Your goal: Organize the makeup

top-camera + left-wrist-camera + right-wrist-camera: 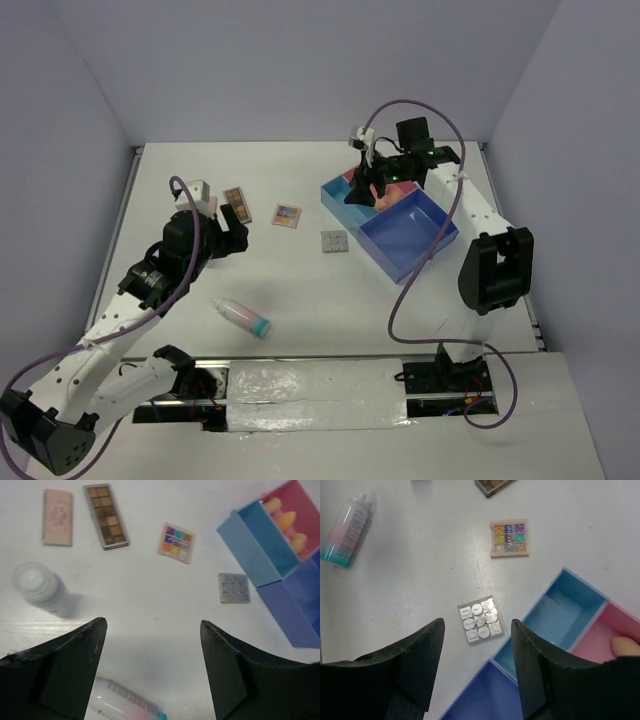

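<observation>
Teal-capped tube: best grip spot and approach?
Grip the tube mid-body, straight down from above, jaws across its narrow width. It lies flat on its side on the table, long and round, nothing touching its flanks. The left gripper looks nearest.

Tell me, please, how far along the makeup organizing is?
Done: three sponges sit in the pink compartment of the tray. In hand: nothing; left gripper is open, right gripper is closing, both empty. Remaining: peach palette, brown palette, multicoloured palette, grey palette, white bottle and tube, all on the table.

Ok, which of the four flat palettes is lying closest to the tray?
The grey palette, lying just beside the tray; the multicoloured palette, brown palette and peach palette lie farther off.
</observation>
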`<state>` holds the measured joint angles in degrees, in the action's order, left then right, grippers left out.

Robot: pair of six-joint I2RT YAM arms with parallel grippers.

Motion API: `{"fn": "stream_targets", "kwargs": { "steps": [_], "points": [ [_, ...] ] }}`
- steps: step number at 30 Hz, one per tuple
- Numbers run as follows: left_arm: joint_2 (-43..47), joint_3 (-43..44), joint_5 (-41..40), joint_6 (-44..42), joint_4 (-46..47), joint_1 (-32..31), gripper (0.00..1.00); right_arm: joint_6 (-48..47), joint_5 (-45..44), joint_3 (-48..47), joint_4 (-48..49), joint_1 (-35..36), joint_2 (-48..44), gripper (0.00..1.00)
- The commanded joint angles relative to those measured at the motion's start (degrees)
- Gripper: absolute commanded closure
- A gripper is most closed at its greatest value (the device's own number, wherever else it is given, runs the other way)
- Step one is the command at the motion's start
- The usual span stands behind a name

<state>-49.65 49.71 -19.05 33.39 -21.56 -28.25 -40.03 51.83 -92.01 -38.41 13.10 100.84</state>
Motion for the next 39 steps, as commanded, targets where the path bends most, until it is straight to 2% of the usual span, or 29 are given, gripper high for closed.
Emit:
{"fn": "stream_targets", "kwargs": {
  "steps": [1, 5, 8, 10, 11, 15, 19, 25, 29, 32, 39],
  "points": [
    [1.7, 1.4, -3.1, 1.9, -7.1, 3.6, 0.11, -3.5, 1.5, 1.8, -2.9, 3.1, -3.9, 0.37],
    [1.5, 0.5, -2.3, 4.0, -11.9, 6.5, 0.14, -5.5, -1.0, 4.0, -3.0, 7.2, -7.0, 0.36],
    [1.3, -0.4, -1.6, 6.6, -12.9, 7.2, 0.26, -3.2, -3.7, 5.1, -2.5, 9.3, -7.4, 0.31],
    [1.4, -1.0, -2.4, 8.3, -13.9, 7.3, 0.39, -1.4, -3.8, 6.8, -0.8, 9.8, -8.0, 0.29],
    [1.4, -1.2, -2.9, 8.5, -13.9, 7.3, 0.4, -0.8, -3.8, 7.4, -0.3, 9.8, -8.3, 0.28],
    [0.3, -1.2, -4.6, 6.8, -13.5, 7.6, 0.36, 1.7, -2.7, 9.8, 1.3, 9.7, -8.6, 0.23],
    [-4.7, 0.7, -9.0, 6.8, -17.8, 7.6, 0.24, 2.8, -2.3, 10.8, 1.8, 9.7, -8.6, 0.21],
    [-6.9, -1.8, -14.7, 9.2, -16.0, 7.5, 0.18, 3.6, -2.2, 12.2, 2.6, 9.7, -9.0, 0.2],
    [-7.2, -4.9, -20.3, 11.7, -12.8, 7.6, 0.18, 3.6, -2.4, 13.1, 2.9, 9.7, -9.0, 0.19],
    [-7.7, -7.8, -22.9, 10.9, -6.9, 7.7, 0.2, 4.1, -2.3, 13.4, 3.2, 9.7, -8.9, 0.18],
    [-11.6, -9.7, -23.8, 8.1, 3.2, 8.9, 0.22, 4.7, -2.3, 13.4, 3.5, 9.7, -9.3, 0.17]
  ]
}}
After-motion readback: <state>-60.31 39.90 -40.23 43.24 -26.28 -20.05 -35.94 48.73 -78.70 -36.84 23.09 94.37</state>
